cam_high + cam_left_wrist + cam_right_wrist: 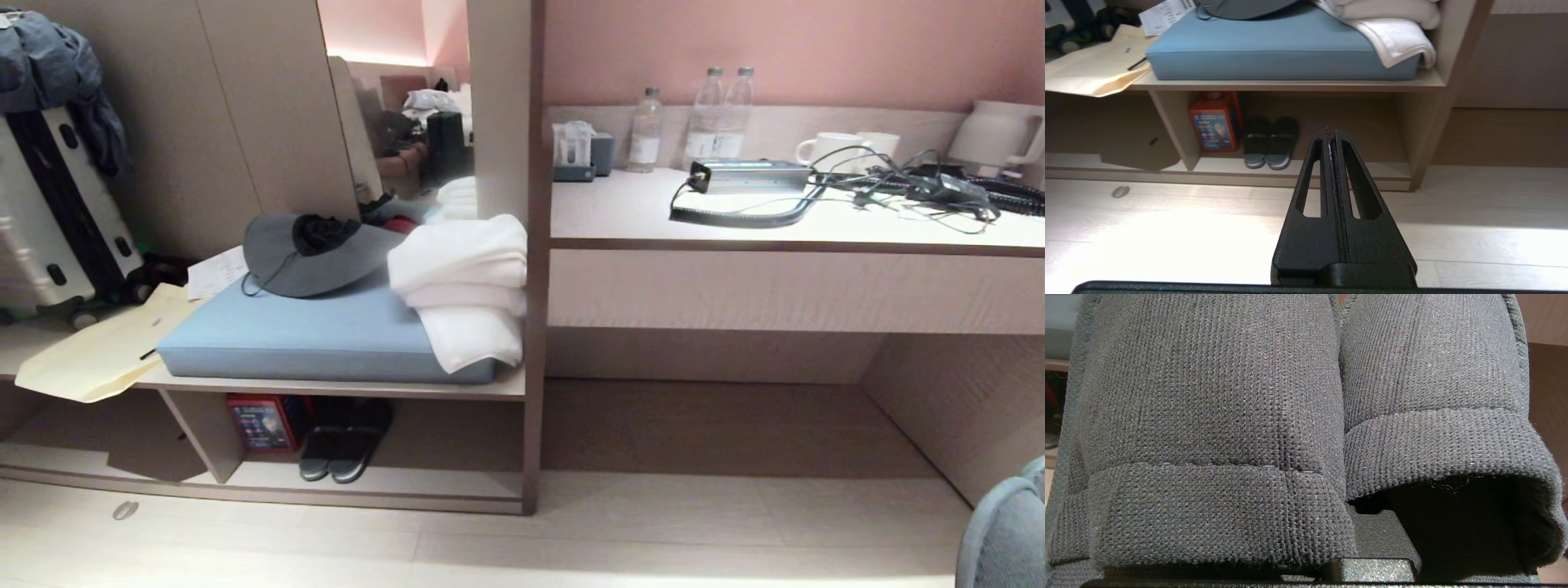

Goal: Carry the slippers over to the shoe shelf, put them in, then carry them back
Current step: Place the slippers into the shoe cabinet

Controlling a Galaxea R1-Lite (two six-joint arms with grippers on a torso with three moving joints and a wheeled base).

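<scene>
The slippers (1208, 396) fill the right wrist view, two dark knitted toe bands side by side. They hang over my right gripper, which is shut on them; only the base of one finger (1380, 539) shows under the bands. The shoe shelf (424, 483) is the low beige cubby under the bench, with an upright divider (200, 433). My left gripper (1330, 132) is shut and empty above the pale floor, pointing at the shoe shelf (1339, 169). Neither arm shows in the head view.
Inside the cubby stand another dark pair with pale sole rims (343, 447) and a red box (265, 420) by the divider. A blue cushion (326, 331), hat and white towels (461, 278) lie on the bench. A long desk (775, 286) is right, a chair corner (1008, 531) near right.
</scene>
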